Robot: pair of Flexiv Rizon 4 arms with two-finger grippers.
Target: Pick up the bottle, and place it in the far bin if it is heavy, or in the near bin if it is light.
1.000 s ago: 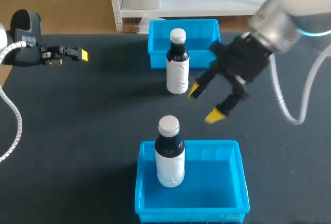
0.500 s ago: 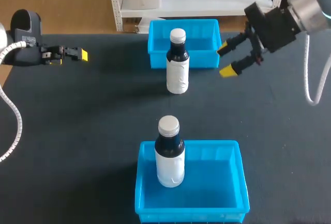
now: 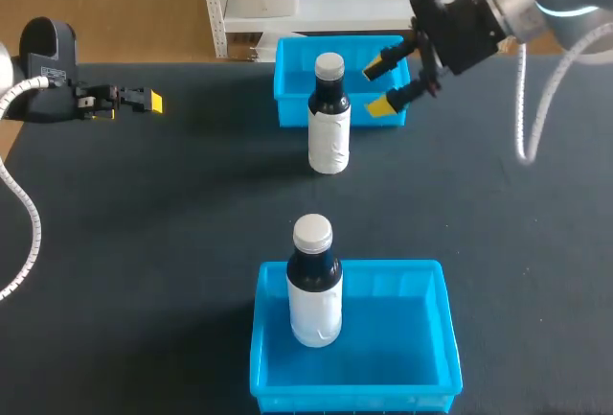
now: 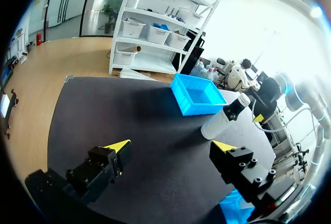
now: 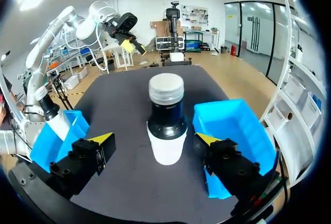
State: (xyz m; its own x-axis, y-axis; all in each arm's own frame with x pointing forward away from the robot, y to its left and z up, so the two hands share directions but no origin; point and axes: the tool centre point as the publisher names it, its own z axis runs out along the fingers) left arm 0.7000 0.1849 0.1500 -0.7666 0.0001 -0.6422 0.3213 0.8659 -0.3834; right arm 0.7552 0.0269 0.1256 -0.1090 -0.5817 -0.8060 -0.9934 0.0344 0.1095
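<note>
The right hand point(image 3: 380, 87), fingers spread and empty, faces the bottle point(image 3: 329, 113) standing upright just ahead of it on the dark matte surface point(image 3: 172, 223), beside the blue plastic far bin point(image 3: 290, 108). The bottle has a glossy dark neck, a white label and a pale cap. The left hand point(image 3: 134, 101), also spread, lies well apart.

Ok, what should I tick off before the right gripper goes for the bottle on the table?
1. Right gripper open: ok.
2. Bottle upright on the table, before the far bin: ok.
3. Bottle centred ahead of that gripper, untouched: ok.
4. Far bin has room: ok.
5. Near bin has room beside the second bottle: ok.
6. Bottle heavy or light: cannot tell.
</note>
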